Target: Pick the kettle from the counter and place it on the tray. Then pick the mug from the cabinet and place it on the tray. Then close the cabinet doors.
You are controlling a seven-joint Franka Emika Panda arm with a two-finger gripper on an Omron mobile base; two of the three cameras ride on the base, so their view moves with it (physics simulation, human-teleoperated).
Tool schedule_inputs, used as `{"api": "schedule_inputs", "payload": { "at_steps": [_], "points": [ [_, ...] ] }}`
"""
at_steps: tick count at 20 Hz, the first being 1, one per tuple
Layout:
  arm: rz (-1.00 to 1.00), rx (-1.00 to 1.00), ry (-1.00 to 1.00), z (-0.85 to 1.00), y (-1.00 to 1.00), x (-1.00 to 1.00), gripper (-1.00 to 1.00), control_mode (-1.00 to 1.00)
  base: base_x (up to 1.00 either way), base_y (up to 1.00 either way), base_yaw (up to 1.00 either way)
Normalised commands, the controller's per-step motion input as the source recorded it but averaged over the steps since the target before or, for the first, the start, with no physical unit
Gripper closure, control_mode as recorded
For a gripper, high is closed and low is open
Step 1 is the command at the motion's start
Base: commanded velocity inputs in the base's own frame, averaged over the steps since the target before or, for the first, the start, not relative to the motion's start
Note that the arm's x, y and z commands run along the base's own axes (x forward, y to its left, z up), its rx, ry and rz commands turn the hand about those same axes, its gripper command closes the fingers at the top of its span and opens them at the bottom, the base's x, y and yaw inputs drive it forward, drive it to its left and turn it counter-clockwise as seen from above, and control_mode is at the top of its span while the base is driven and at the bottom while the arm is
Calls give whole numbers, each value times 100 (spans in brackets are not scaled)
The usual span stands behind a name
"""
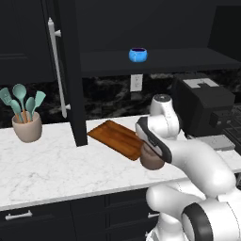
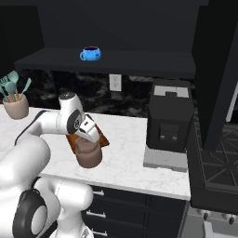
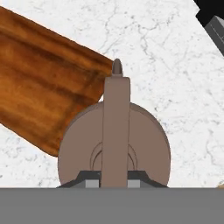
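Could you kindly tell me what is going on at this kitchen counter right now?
The white robot arm has its pincer closed on the arched handle of the squat brown-grey kettle, which sits on the white marble counter beside the reddish-brown wooden tray. The tray holds nothing yet. The small bright blue mug waits on the shelf of the dark upper cabinet, whose tall black door stands open.

Beige utensil pot (image 1: 27,128) far left; black appliance (image 2: 170,116) right.
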Motion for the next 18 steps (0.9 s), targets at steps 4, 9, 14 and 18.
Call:
{"api": "schedule_inputs", "payload": {
  "at_steps": [4,9,14,18],
  "points": [
    [0,2,0,36,-12,-32,100,-100,0,0,0],
    [0,2,-14,44,6,-37,100,-100,0,0,0],
    [-3,1,-18,33,27,-7,100,-100,0,0,0],
    [-3,0,-21,14,45,17,100,-100,0,0,0]
  ]
}}
